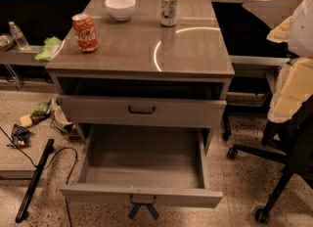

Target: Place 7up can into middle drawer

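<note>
Gripper point(143, 210) at the right edge of the view, well apart from the small dark handle point(143, 200) on the front of the middle drawer point(98, 193); impossible to tell whether released or clenched. Lower and to the gripper's left, the middle drawer pulled far out of the cabinet, grey-brown floor and side walls in plain sight. Further beyond and higher, the shallower upper drawer point(98, 111) pushed in, dark bar handle point(142, 109) at its centre, well to the gripper's left. Higher again, the glossy cabinet top point(195, 55). 7up can point(169, 8) upright near the back edge of that top, well to the gripper's left, well apart from the middle drawer. A white bowl point(120, 7) left of the can, far to the gripper's left. Red-orange cola can point(85, 33) upright near the top's left edge, well left of the gripper. On a low shelf point(29, 55) far to the gripper's left, a clear water bottle point(18, 35) and a crumpled green cloth point(49, 48). On the speckled floor point(234, 182) left of the gripper, a long black rod point(34, 179) with a thin cable point(66, 155) near it, and scattered wrappers point(39, 113) further back. Below the gripper, a black wheeled office chair point(274, 172).
</note>
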You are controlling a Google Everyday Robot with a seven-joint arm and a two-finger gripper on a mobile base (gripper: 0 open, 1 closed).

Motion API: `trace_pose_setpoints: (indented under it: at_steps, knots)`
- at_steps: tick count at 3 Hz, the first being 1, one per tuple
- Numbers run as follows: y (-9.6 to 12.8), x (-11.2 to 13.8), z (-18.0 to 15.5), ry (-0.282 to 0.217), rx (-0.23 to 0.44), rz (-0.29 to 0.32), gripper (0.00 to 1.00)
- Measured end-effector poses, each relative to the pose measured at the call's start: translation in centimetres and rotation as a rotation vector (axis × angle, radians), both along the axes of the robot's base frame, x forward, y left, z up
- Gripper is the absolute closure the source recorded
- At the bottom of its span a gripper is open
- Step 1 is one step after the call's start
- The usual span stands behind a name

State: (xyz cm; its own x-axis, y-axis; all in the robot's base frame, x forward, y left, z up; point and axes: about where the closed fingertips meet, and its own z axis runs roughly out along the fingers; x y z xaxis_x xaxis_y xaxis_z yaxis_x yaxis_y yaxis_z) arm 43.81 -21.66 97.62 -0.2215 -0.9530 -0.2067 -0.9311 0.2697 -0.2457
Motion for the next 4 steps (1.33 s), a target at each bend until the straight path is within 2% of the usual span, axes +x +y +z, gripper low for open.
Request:
trace_pose_setpoints:
  at_steps: [1,2,3,4]
  knots:
    - [0.0,0.0,0.0,0.000,0.000,0.000,0.00]
    - [1.7,4.5,-0.2,-0.040,0.140,-0.009,0.00]
    - [4.9,15.6,-0.5,-0.156,0.430,-0.069,0.00]
    - [6.3,21.9,-0.3,-0.275,0.556,-0.095,0.00]
